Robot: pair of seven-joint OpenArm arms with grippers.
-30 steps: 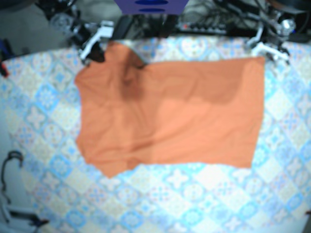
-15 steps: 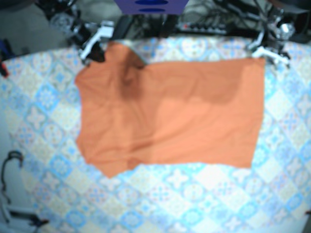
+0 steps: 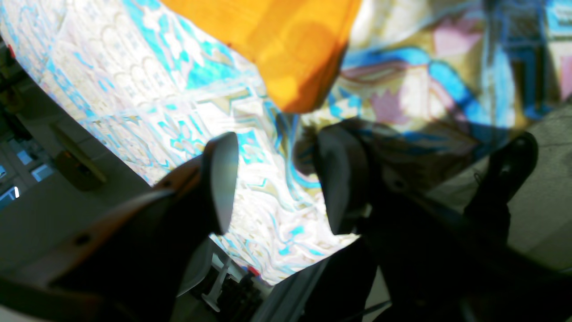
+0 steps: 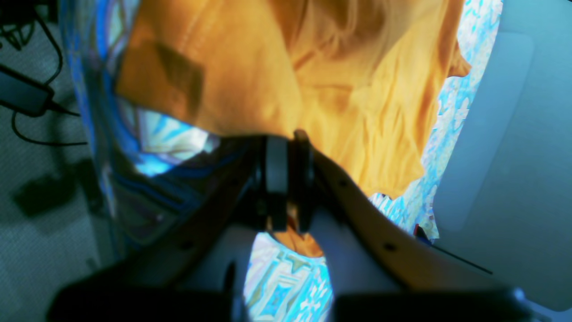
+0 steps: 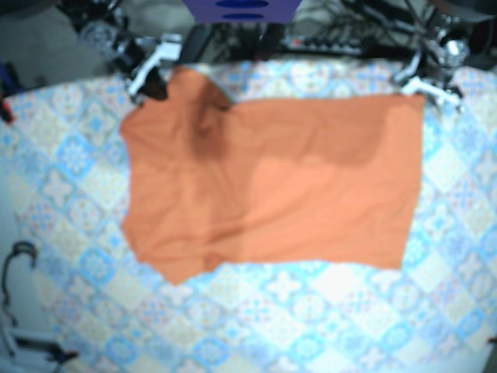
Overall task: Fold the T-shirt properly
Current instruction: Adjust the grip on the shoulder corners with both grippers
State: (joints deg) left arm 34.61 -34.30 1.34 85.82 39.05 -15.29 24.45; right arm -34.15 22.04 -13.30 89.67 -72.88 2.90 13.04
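Here, a soft rumpled orange T-shirt (image 5: pixel 272 186) overlies the tile-patterned tablecloth (image 5: pixel 311 311)

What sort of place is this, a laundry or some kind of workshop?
Probably a robotics lab bench, not a laundry. The right claw and left claw sit at the far corners of an orange T-shirt spread on a patterned tablecloth, and tangled cables crowd the table's far edge.

The T-shirt (image 5: pixel 272 179) is showing as soft, matt, lightly creased cloth, lying on a smooth printed tablecloth (image 5: pixel 311 311).
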